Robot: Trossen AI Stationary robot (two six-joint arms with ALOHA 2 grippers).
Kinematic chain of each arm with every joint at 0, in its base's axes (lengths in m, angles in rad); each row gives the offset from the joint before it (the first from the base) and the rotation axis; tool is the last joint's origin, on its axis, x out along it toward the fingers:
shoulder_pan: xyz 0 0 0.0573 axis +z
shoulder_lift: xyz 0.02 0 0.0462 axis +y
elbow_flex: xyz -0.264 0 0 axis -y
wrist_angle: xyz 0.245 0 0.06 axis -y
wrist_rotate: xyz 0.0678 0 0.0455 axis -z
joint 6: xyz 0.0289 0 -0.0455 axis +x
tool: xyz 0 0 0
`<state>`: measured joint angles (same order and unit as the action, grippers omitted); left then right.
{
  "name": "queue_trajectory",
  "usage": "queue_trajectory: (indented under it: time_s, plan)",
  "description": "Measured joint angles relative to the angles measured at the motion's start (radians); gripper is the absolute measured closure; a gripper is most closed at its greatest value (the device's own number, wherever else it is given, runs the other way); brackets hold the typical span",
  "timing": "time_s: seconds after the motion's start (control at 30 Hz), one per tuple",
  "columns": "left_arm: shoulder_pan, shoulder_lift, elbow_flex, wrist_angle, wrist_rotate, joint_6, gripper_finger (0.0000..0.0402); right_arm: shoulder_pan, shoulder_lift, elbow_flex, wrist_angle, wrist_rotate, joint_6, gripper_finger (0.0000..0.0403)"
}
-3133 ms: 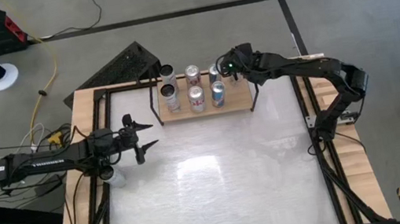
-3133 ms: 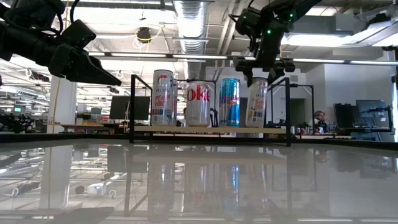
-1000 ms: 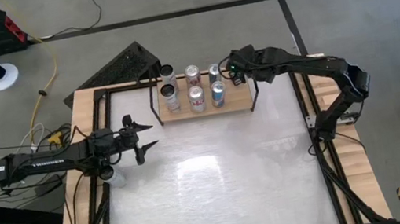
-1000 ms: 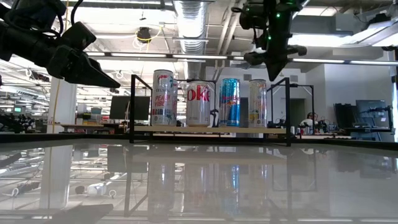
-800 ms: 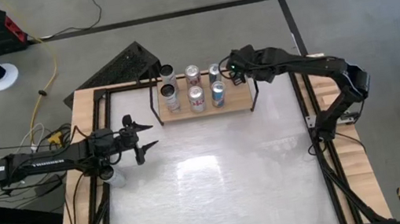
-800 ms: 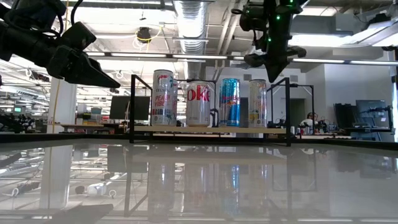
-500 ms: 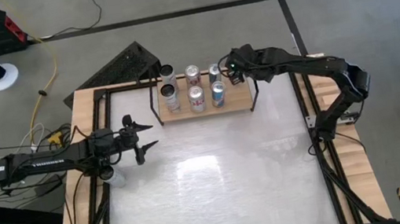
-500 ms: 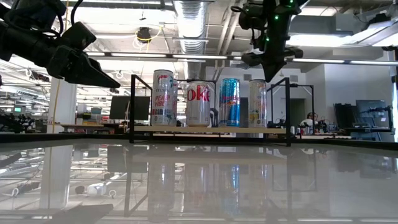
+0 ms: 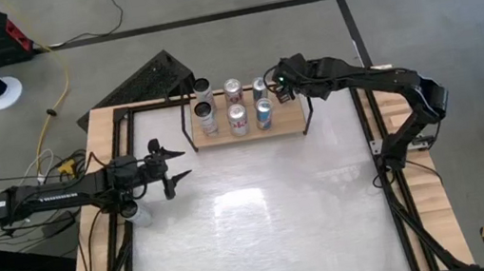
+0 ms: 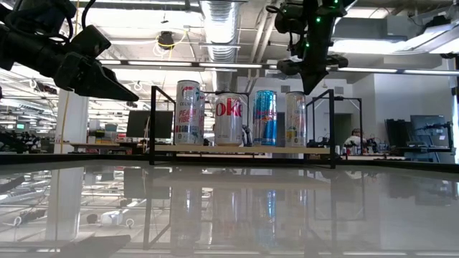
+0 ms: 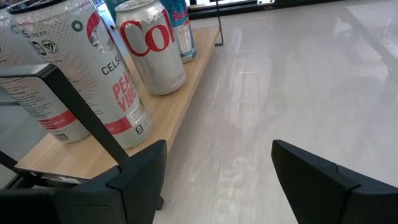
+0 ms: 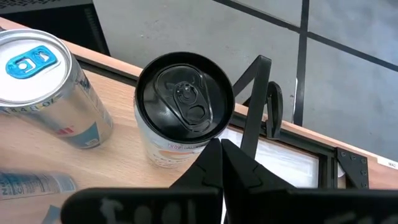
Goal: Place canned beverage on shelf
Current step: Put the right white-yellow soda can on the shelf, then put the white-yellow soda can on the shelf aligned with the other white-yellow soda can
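Several beverage cans stand upright on the shelf (image 9: 291,126), a light-wood board in a black wire frame at the table's far edge, also in the low view as shelf (image 10: 244,148). The rightmost can (image 10: 295,118) has a black top (image 12: 183,102); beside it is a blue-tabbed can (image 12: 28,62). My right gripper (image 10: 305,70) hangs shut just above the black-topped can, pointing down, with its tips (image 12: 221,155) at the can's near side. My left gripper (image 9: 174,165) stands open above the table's left part, with nothing between its fingers (image 11: 143,174).
A red-and-white can (image 11: 93,68) and a Coke can (image 11: 152,46) stand at the shelf's left end, ahead of my left gripper. The shelf's black wire uprights (image 12: 255,106) rise beside the black-topped can. White tabletop (image 9: 253,211) stretches toward the near edge.
My right gripper, now shut above the rightmost can, has shifted slightly toward the table's left. The cans have stayed where they were.
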<state>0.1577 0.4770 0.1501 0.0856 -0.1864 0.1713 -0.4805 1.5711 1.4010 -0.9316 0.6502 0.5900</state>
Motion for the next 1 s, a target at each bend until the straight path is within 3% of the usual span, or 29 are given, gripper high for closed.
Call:
queue_trajectory:
  time_s: [0.33, 0.6, 0.8, 0.9, 1.0]
  plan:
    - [0.0, 0.0, 0.0, 0.0, 0.0, 0.0, 0.0127, 0.031, 0.0, 0.0, -0.004, -0.027, -0.011, 0.0383]
    - [0.0, 0.0, 0.0, 0.002, 0.007, -0.085, 0.0127, 0.144, -0.064, 0.0, -0.11, -0.026, -0.016, 0.0383]
    - [0.0, 0.0, 0.0, 0.059, 0.155, -0.236, 0.0127, 0.324, -0.197, -0.032, -0.089, 0.036, -0.072, 0.0383]
    - [-0.002, 0.0, 0.006, 0.127, 0.266, -0.347, 0.0127, 0.436, -0.294, -0.137, -0.048, 0.086, -0.065, 0.0382]
    - [-0.039, 0.001, 0.079, 0.088, 0.326, -0.441, 0.0127, 0.566, -0.395, -0.305, 0.093, 0.15, -0.044, 0.0382]
